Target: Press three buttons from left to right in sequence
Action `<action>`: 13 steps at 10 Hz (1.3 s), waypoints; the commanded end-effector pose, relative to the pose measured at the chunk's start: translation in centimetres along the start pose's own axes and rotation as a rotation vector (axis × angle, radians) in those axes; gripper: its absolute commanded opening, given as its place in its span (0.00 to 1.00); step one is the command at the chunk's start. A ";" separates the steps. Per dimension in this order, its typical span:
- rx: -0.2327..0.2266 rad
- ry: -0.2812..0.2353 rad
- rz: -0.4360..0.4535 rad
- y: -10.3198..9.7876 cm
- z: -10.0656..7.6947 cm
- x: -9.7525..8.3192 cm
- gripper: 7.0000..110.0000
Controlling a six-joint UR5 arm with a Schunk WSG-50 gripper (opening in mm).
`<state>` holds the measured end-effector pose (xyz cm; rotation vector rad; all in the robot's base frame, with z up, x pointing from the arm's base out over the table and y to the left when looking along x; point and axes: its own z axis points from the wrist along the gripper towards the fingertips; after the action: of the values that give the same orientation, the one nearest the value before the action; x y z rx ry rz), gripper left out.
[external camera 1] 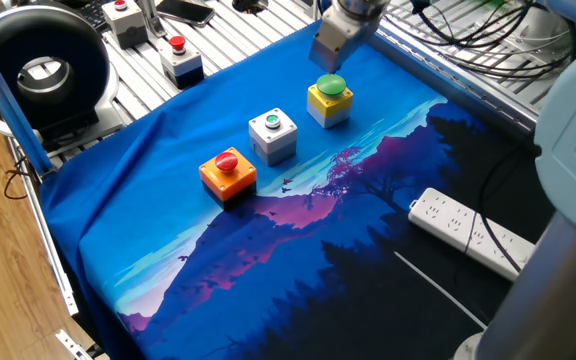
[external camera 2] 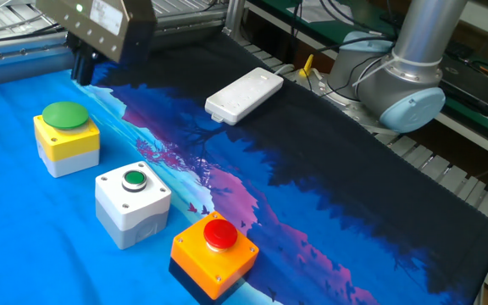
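Three button boxes stand in a diagonal row on the blue cloth. The orange box with a red dome button [external camera 1: 227, 172] [external camera 2: 215, 252] is at the left. The light grey box with a small green button [external camera 1: 272, 135] [external camera 2: 133, 203] is in the middle. The yellow box with a large green dome button [external camera 1: 329, 101] [external camera 2: 66, 135] is at the right. My gripper [external camera 1: 326, 64] [external camera 2: 82, 71] hangs just above and behind the yellow box, not touching it. Its fingertips show only as one dark shape, so any gap is hidden.
A white power strip [external camera 1: 473, 235] [external camera 2: 243, 94] lies on the dark part of the cloth. Two grey boxes with red buttons [external camera 1: 180, 58] stand off the cloth at the back left, near a black ring-shaped device [external camera 1: 38, 60]. The arm's base [external camera 2: 405, 80] stands beside the table.
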<state>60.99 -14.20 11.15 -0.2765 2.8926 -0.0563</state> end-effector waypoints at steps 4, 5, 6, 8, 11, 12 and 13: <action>0.010 -0.052 -0.017 -0.4 2.3 -0.7 0.00; 0.011 -0.055 -0.022 -0.5 2.3 -0.6 0.00; 0.009 -0.052 -0.023 -0.6 2.3 -0.4 0.00; 0.017 -0.049 -0.016 -0.8 2.3 -0.4 0.00; -0.007 -0.015 -0.013 -0.2 2.4 0.5 0.00; -0.011 0.030 0.000 -0.1 2.4 1.6 0.00; -0.023 0.063 0.009 0.2 2.3 2.5 0.00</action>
<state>60.92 -14.72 8.61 -0.3021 2.8866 -0.0660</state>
